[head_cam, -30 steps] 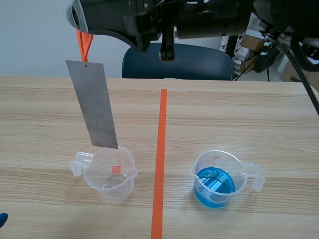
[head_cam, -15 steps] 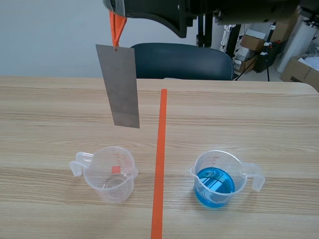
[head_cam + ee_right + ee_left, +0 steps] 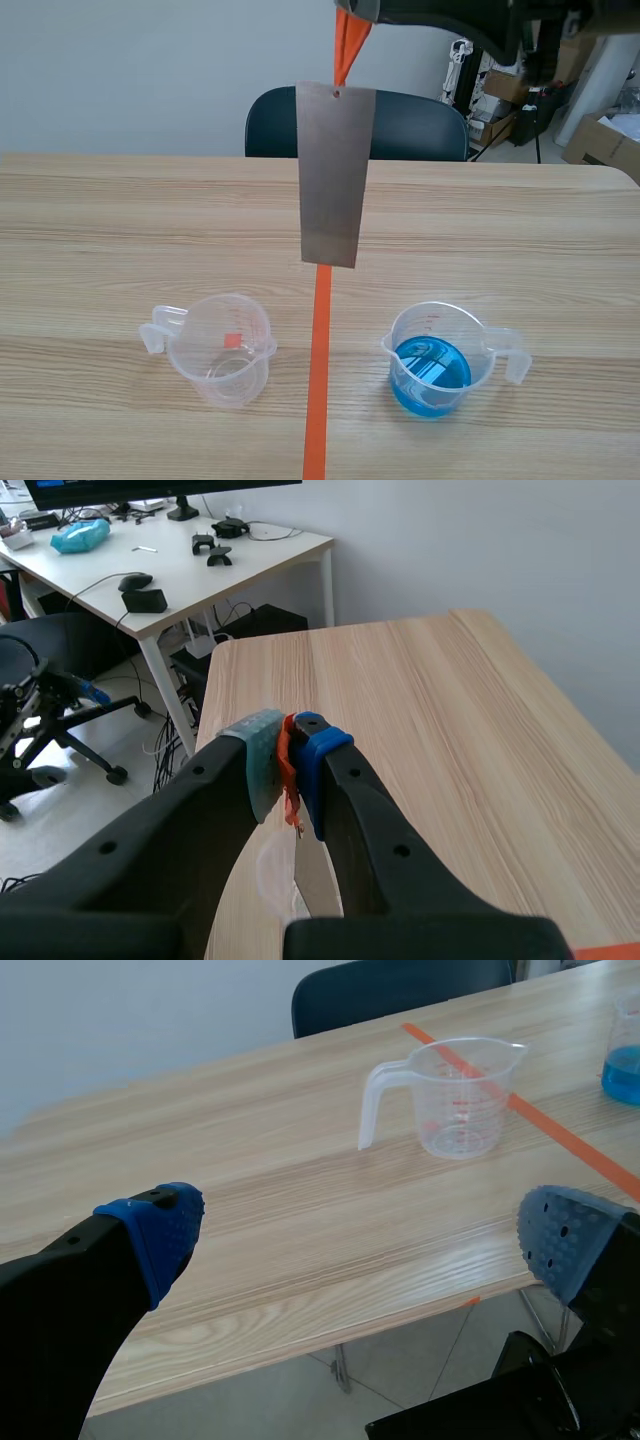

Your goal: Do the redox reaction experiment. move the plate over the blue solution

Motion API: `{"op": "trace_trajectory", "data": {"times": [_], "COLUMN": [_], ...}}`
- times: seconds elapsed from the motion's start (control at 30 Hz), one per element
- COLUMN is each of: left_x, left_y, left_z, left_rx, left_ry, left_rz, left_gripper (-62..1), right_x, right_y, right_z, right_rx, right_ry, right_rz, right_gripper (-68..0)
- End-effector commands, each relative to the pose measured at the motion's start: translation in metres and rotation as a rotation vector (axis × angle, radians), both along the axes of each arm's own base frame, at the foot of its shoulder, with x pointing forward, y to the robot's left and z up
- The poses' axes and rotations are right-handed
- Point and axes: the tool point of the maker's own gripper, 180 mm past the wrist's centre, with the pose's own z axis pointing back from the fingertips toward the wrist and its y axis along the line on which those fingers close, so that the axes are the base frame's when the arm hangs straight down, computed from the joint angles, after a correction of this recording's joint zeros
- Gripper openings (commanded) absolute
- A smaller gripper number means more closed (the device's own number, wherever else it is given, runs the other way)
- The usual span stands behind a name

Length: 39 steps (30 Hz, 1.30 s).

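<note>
A grey metal plate (image 3: 333, 175) hangs upright from an orange ribbon (image 3: 347, 40) over the orange tape line, between the two beakers. My right arm (image 3: 450, 12) stands raised across the top of the scene view. Its gripper (image 3: 288, 755) is shut on the ribbon (image 3: 287, 770), and the plate (image 3: 315, 880) dangles beneath the fingers. The beaker of blue solution (image 3: 432, 365) stands right of the tape, lower right of the plate. An empty clear beaker (image 3: 222, 348) stands left of the tape. My left gripper (image 3: 360, 1240) is open beyond the table's edge, holding nothing.
A dark blue chair (image 3: 400, 125) stands behind the table's far edge. Boxes and gear (image 3: 520, 90) sit at the back right. In the left wrist view the empty beaker (image 3: 460, 1100) and the blue beaker (image 3: 625, 1060) lie ahead of the fingers.
The right arm has carried the hanging plate to the right, from above the empty beaker to over the tape line. The beakers have not moved.
</note>
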Motion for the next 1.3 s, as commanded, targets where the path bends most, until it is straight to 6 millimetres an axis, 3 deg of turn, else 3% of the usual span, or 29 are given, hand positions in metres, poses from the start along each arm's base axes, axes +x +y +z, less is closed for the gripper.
{"op": "trace_trajectory", "data": {"times": [0.0, 0.4, 0.67, 0.77, 0.97, 1.13, 1.27], "left_x": [-0.001, 0.031, 0.054, 0.061, 0.071, 0.083, 0.096], "left_y": [0.003, 0.011, 0.003, 0.002, -0.002, -0.01, -0.017], "left_z": [0.017, 0.08, 0.094, 0.095, 0.096, 0.093, 0.093], "left_rx": [0.011, 0.017, 0.031, 0.039, 0.034, 0.009, -0.004], "left_ry": [-0.057, -0.203, -0.246, -0.245, -0.218, -0.159, -0.141], "left_rz": [-0.023, -0.139, -0.298, -0.371, -0.476, -0.547, -0.582], "left_gripper": [1.4, 1.4, 0.6, -13.3, -29.2, -52.4, -54.0], "right_x": [0.0, 0.01, 0.014, 0.014, 0.011, 0.005, 0.0], "right_y": [-0.004, -0.041, -0.065, -0.072, -0.079, -0.082, -0.084], "right_z": [0.02, 0.015, 0.016, 0.016, 0.002, -0.012, -0.016], "right_rx": [0.036, -0.058, -0.098, -0.099, -0.129, -0.145, -0.135], "right_ry": [-0.041, -0.049, -0.056, -0.05, -0.024, -0.022, -0.038], "right_rz": [-0.002, -0.107, -0.176, -0.195, -0.207, -0.201, -0.196], "right_gripper": [-67.1, -67.1, -67.1, -67.1, -67.1, -67.1, -67.1]}}
